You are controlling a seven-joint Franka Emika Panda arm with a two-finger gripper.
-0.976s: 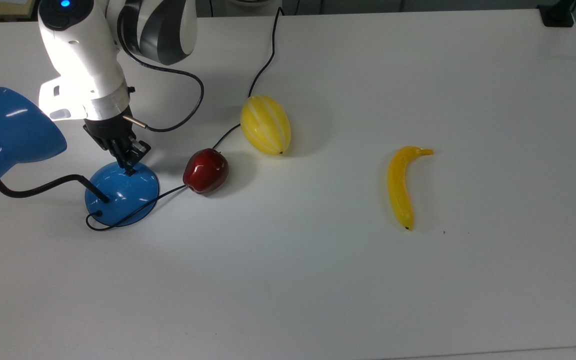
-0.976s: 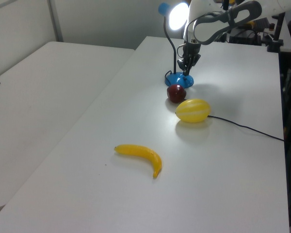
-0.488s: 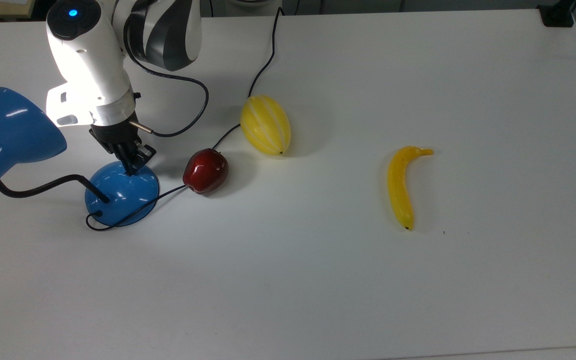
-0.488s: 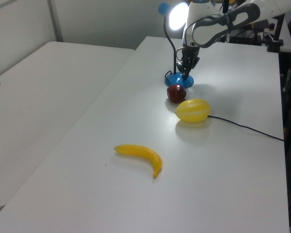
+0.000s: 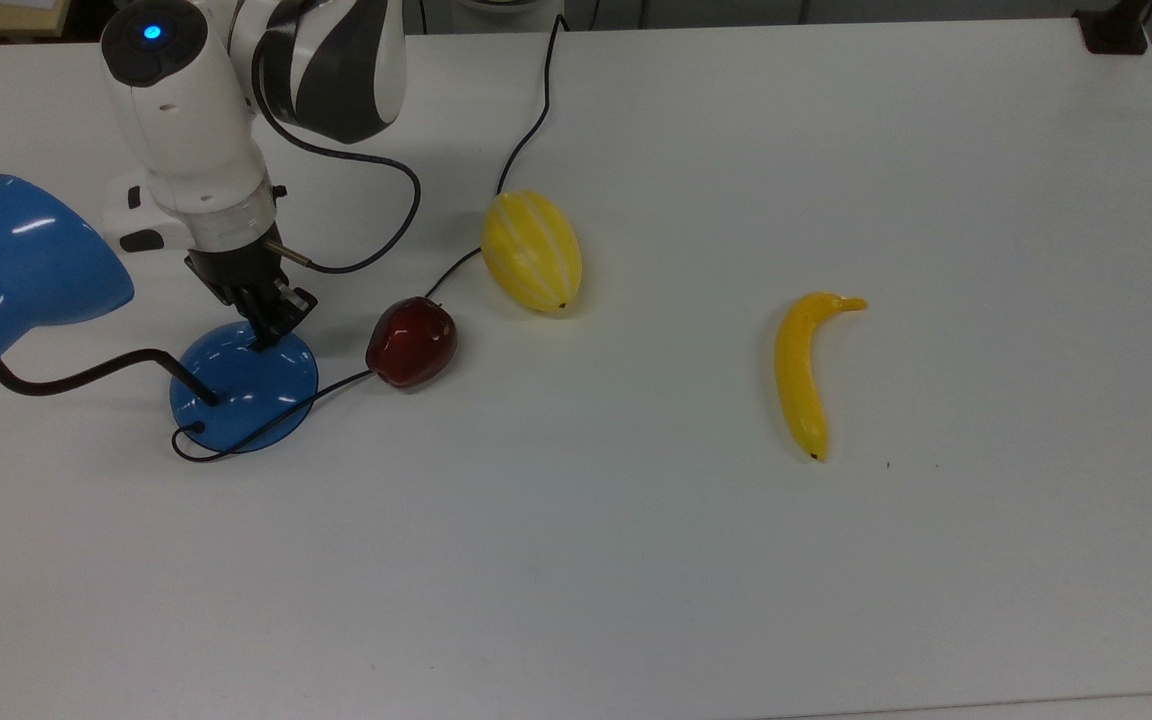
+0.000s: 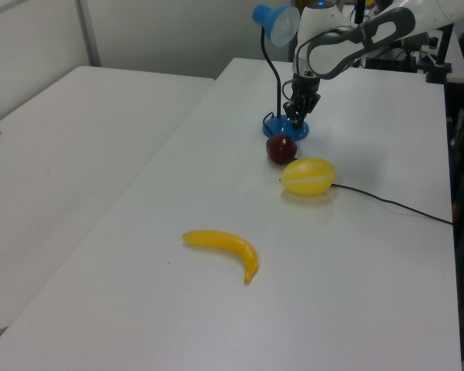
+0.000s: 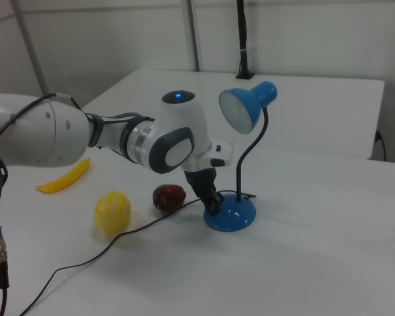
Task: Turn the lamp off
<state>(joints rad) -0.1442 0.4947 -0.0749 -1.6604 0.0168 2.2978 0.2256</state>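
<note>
Lamp (image 5: 246, 385) sits at the top view's left end of the desk (image 5: 636, 560), and its shade looks dark now, no glow spilling out, so I'd say the switch-off is basically done. Gripper (image 5: 264, 335) is pressed onto the blue base, fingers pinched together and holding nothing. All that's left is backing off.

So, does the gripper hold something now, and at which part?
Nothing is held. The gripper presses its tip down on the round base of the glossy blue desk lamp, with nothing between the jaws.
</note>
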